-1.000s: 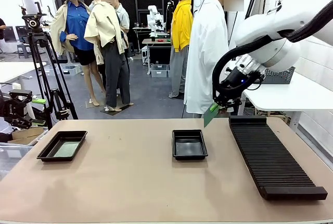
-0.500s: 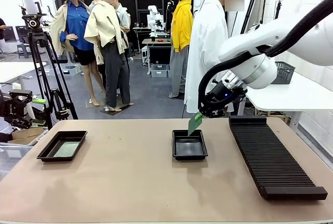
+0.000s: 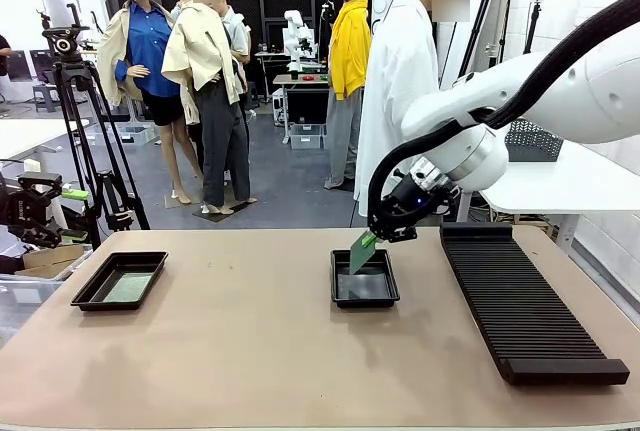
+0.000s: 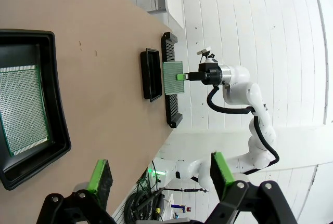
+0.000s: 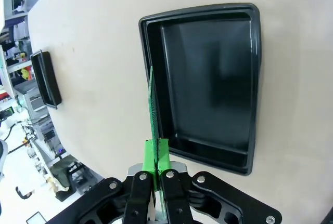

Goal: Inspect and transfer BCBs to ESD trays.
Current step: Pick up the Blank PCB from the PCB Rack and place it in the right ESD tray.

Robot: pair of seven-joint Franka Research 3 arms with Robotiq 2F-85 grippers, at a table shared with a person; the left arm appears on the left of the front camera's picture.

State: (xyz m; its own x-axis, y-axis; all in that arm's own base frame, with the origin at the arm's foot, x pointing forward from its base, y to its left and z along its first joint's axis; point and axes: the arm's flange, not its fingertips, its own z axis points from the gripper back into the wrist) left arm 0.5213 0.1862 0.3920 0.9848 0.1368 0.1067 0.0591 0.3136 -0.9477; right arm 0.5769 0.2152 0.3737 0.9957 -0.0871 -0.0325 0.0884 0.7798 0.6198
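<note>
The right pincer (image 3: 386,233) clamps the upper edge of a thin flat green rectangular circuit board (image 3: 362,251), which hangs tilted over the far left rim of the right-hand shallow black plastic tray (image 3: 365,302); the left pincer (image 4: 156,174) stands apart

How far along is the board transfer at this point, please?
One green board already lies in the left tray. The right gripper is shut on a second board, held on edge over the empty middle tray's rim. Still to do: lay it down inside. The left gripper hangs open near the left tray.
</note>
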